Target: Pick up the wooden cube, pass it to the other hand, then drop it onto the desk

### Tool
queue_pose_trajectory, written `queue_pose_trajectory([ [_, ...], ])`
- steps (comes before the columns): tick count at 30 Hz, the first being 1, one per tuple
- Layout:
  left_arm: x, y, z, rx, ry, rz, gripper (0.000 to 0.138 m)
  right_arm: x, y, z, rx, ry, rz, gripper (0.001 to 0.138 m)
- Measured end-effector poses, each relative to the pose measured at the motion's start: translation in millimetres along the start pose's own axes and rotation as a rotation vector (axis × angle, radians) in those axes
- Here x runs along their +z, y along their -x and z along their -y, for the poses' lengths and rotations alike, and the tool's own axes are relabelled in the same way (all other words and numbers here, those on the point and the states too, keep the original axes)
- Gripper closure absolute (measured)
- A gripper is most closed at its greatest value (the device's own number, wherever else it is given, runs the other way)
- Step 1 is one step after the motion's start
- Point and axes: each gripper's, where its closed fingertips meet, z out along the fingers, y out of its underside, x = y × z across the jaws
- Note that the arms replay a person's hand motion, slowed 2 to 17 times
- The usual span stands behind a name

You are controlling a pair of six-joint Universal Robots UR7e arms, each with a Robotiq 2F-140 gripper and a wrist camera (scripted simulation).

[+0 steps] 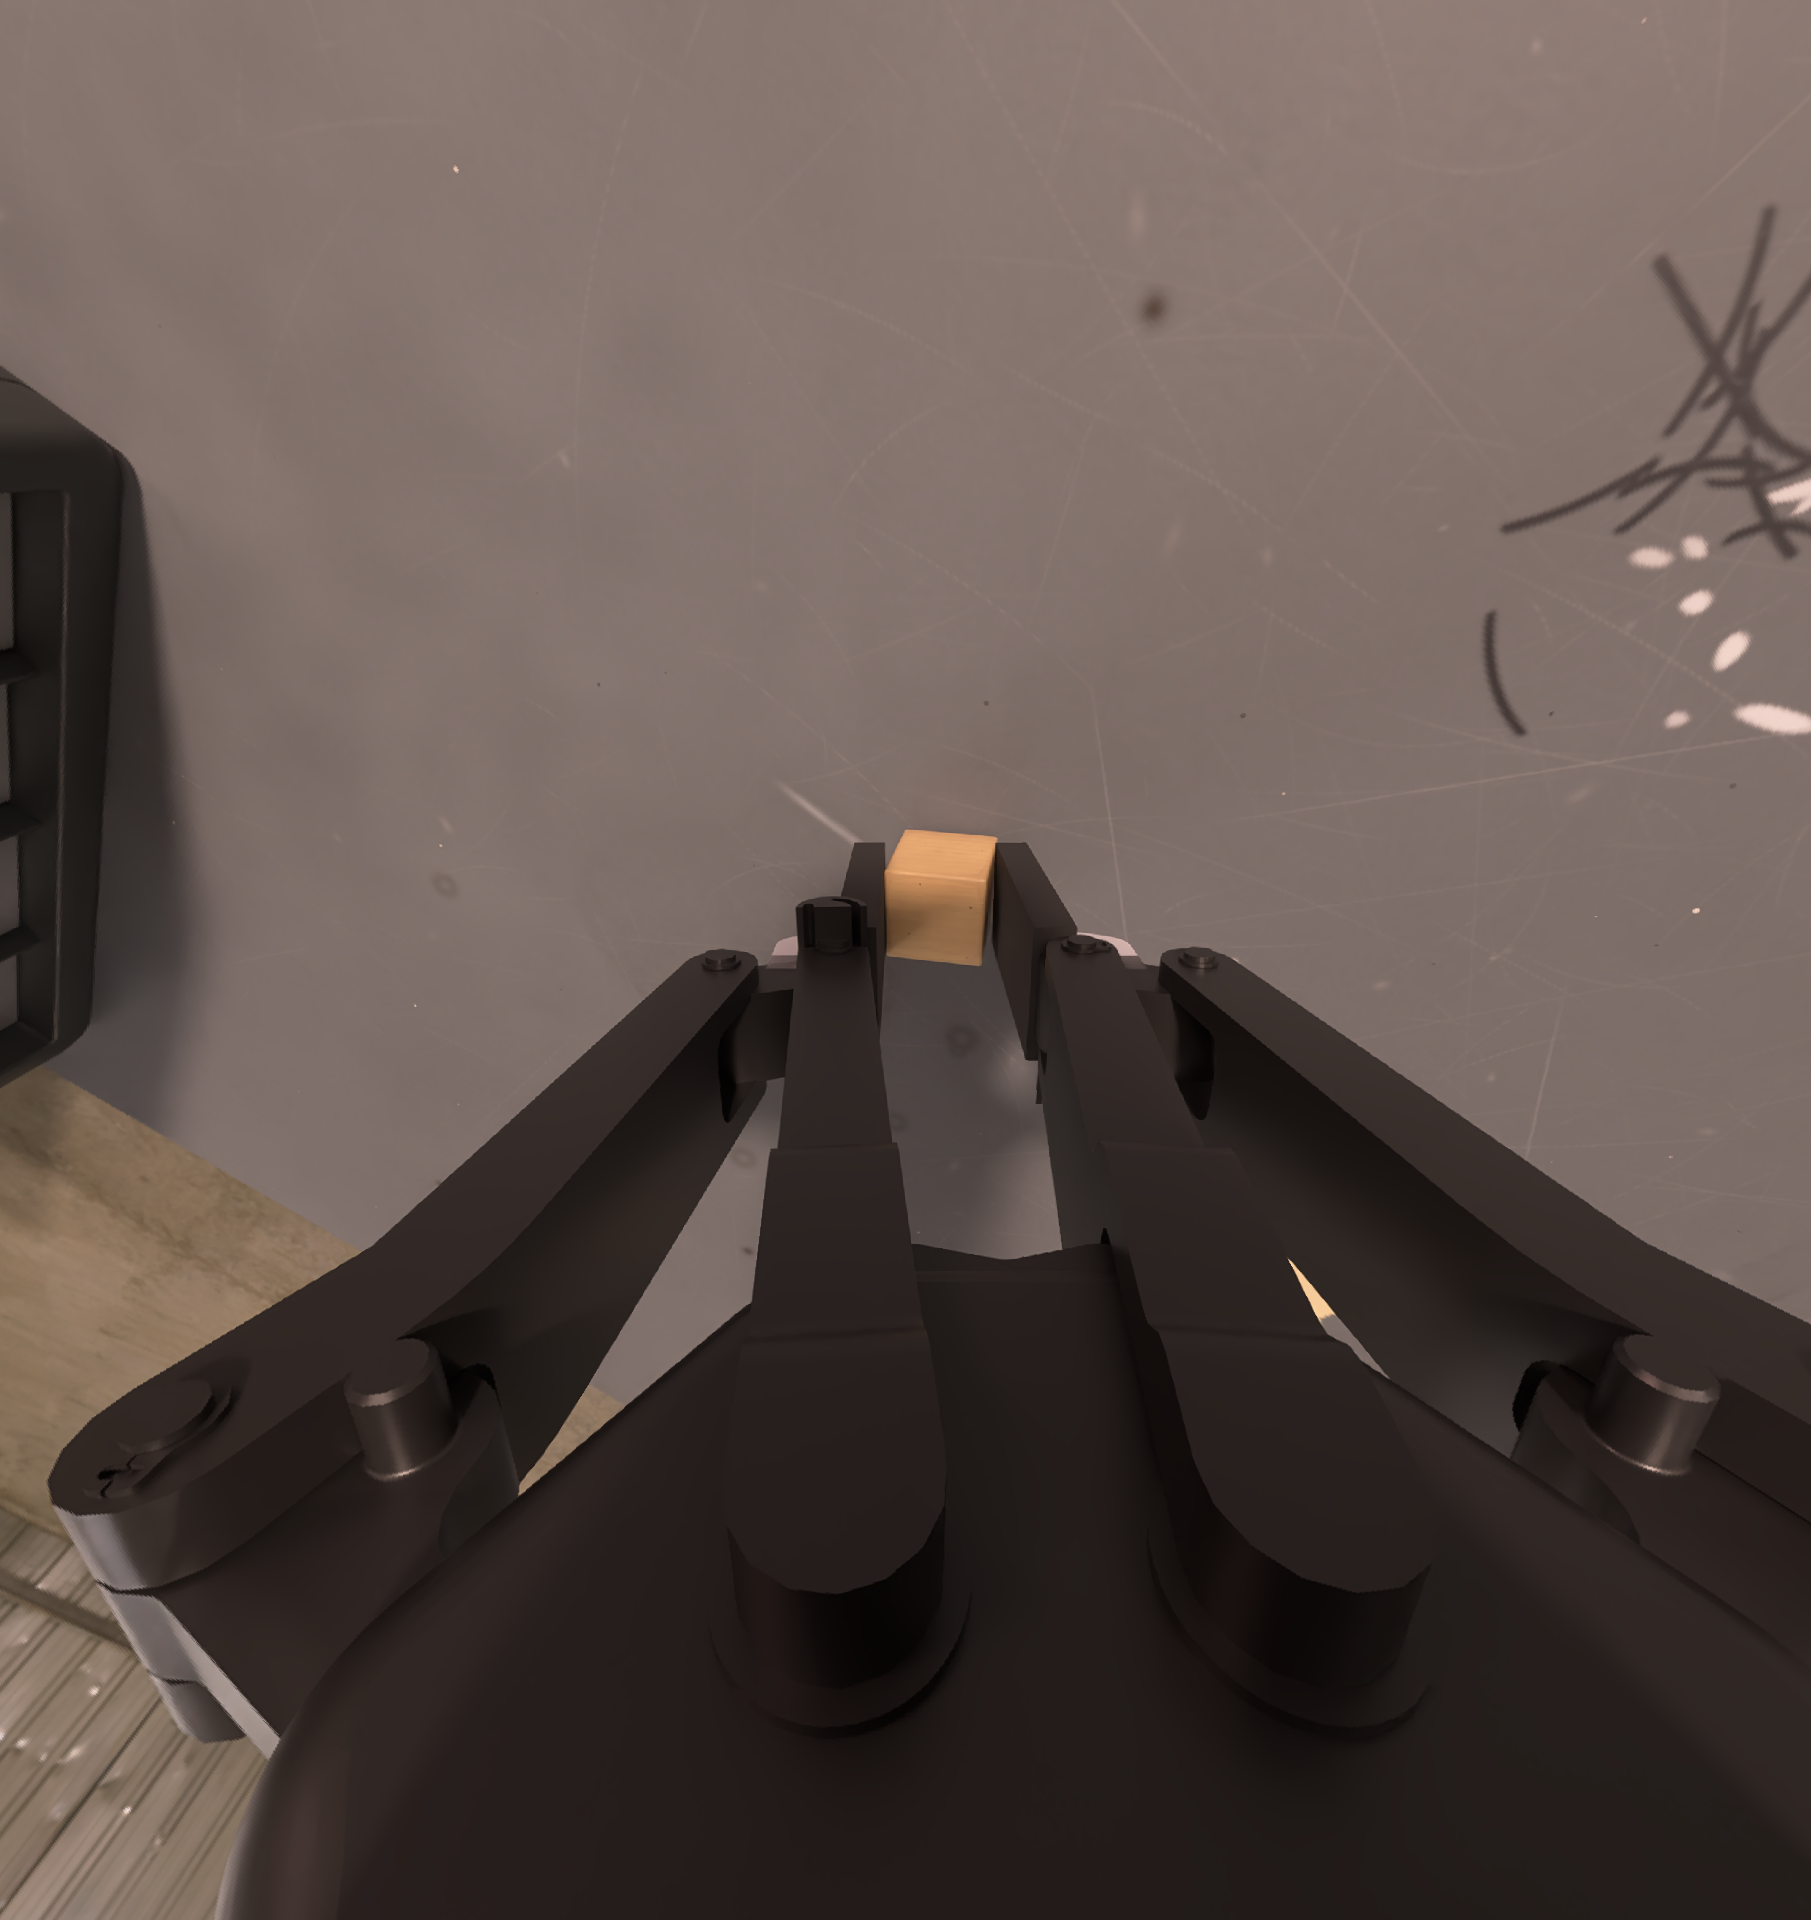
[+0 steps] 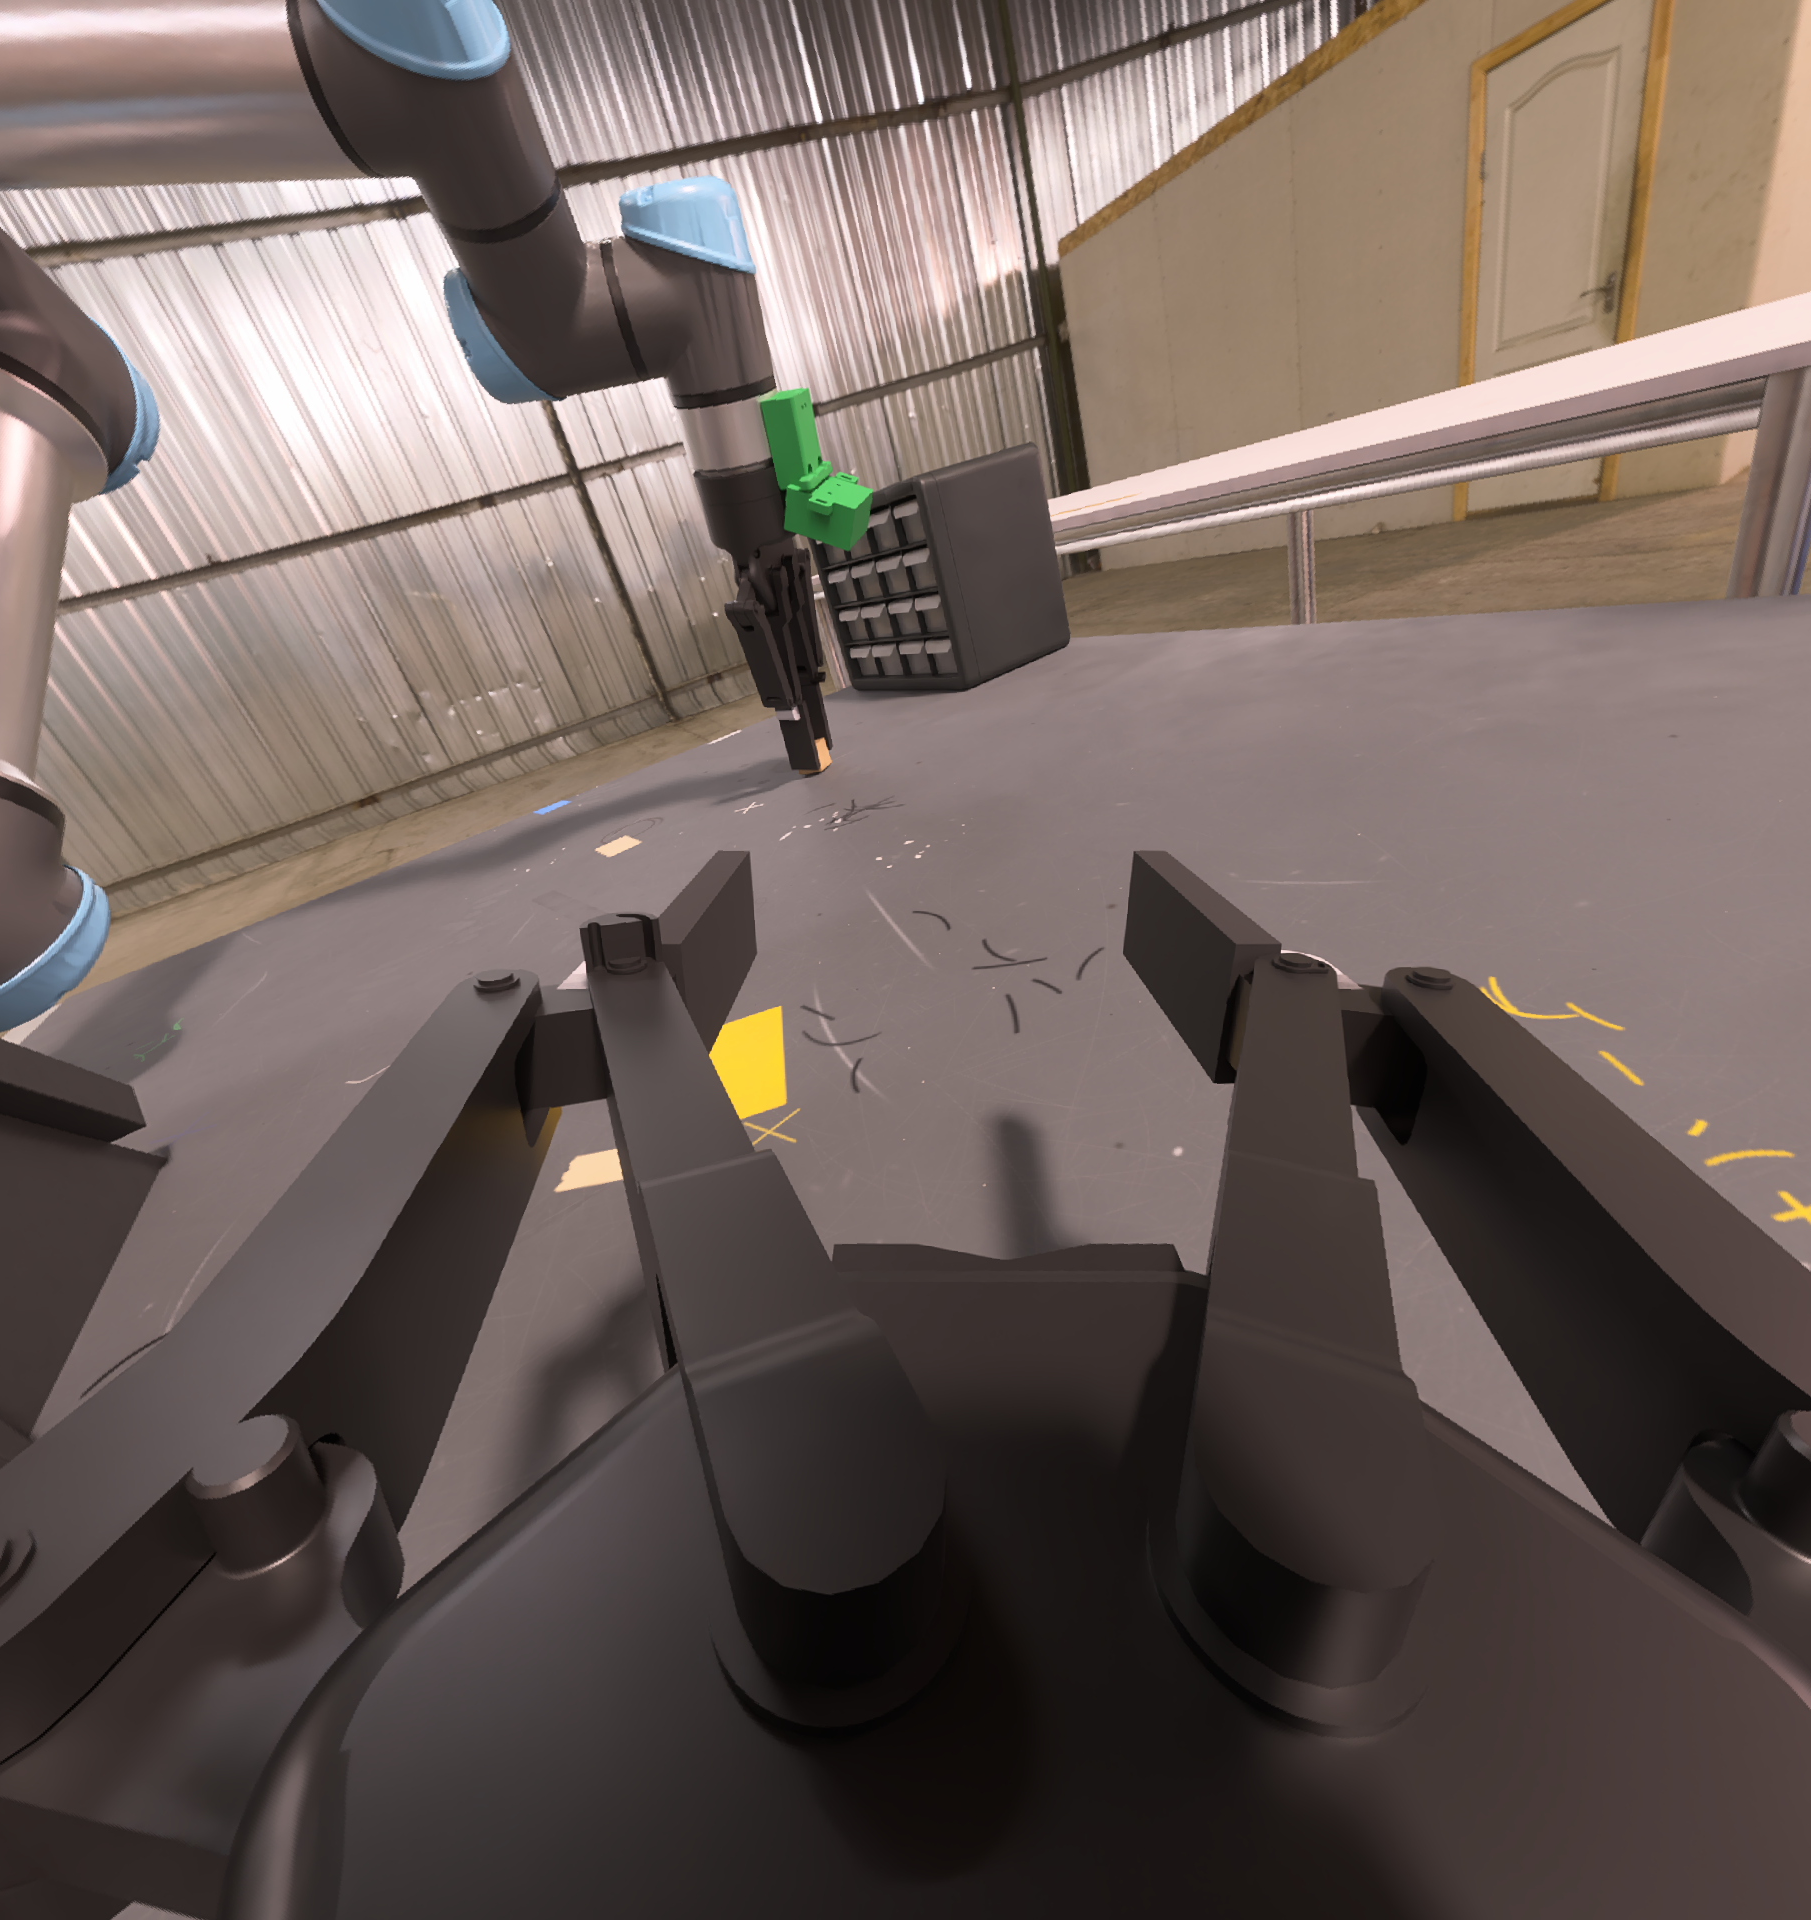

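While its two fingers press the side faces of the wooden cube (image 1: pixel 936 899), the left claw (image 1: pixel 939 902) points down at the scuffed grey counter (image 1: pixel 984 416); whether the cube sits on it or just above cannot be told. At nine o'clock stands a dark drawer cabinet (image 1: pixel 39 727). The right claw (image 2: pixel 940 935) hangs spread wide and empty over the counter's yellow chalk marks (image 2: pixel 1607 1091). Corrugated metal walls (image 2: pixel 361 468) enclose the room. The cube is pale tan and sharp-edged.
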Motion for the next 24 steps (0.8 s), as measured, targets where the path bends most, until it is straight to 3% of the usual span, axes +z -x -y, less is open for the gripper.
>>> queue_pose_trajectory([
  [11, -14.0, 1.7, 2.9, -0.024, -0.072, 0.013, 0.110, -1.2, -1.4, 1.0, 0.009, -0.009, -0.003, 0.042],
  [24, -59.9, 5.7, 15.9, -0.075, -0.294, 0.069, 0.110, -3.7, -2.5, 4.2, 0.041, -0.035, 0.005, 0.042],
])
